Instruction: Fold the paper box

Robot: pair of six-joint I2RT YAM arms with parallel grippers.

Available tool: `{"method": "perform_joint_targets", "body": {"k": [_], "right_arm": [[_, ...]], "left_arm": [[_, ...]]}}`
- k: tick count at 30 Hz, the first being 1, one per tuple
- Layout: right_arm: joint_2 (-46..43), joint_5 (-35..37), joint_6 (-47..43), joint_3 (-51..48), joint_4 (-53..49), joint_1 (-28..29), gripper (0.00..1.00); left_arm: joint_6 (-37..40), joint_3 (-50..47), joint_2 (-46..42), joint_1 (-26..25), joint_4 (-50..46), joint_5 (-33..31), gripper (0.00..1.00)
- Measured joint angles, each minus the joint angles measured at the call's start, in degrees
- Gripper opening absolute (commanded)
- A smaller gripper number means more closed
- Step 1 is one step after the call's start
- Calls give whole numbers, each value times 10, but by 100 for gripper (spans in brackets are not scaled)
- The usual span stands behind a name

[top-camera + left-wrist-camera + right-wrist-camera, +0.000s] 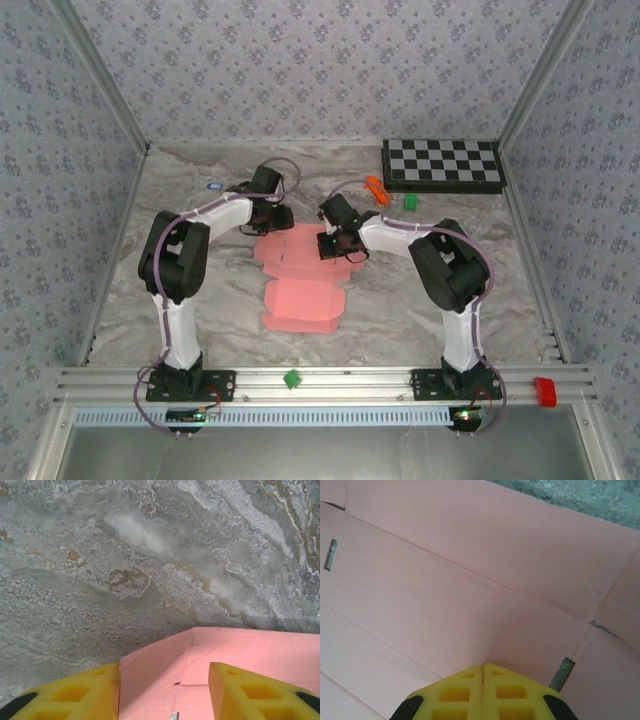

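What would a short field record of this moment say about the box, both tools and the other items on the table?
paper box: pink, lying mostly flat and unfolded on the table, between the arms
left tool: open, one finger on either side of a corner flap of the box
right tool: shut, tip over a box panel; contact unclear
checkerboard: far right corner
green block: just in front of the checkerboard
fold progress: not yet a closed box
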Motion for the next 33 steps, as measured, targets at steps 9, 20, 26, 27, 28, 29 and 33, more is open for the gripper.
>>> {"method": "perform_joint_targets", "body": {"k": [9, 20, 26, 27, 28, 29, 33], "right_arm": [[1, -1, 0, 2, 0, 0, 0], [1, -2, 0, 2, 0, 0, 0], [2, -2, 0, 2, 0, 0, 0], [2, -2, 0, 2, 0, 0, 0], [2, -2, 0, 2, 0, 0, 0], [2, -2, 0, 2, 0, 0, 0], [2, -2, 0, 2, 0, 0, 0]], "left_arm": [[8, -1, -9, 2, 16, 16, 44], [26, -3, -27, 0, 50, 64, 40], [28, 0, -23, -8, 50, 87, 39], [29, 1, -21, -10, 51, 89, 40], [30, 3, -19, -11, 51, 91, 40], [30, 4, -17, -13, 50, 92, 40], [30, 10, -12, -14, 49, 99, 40]]}}
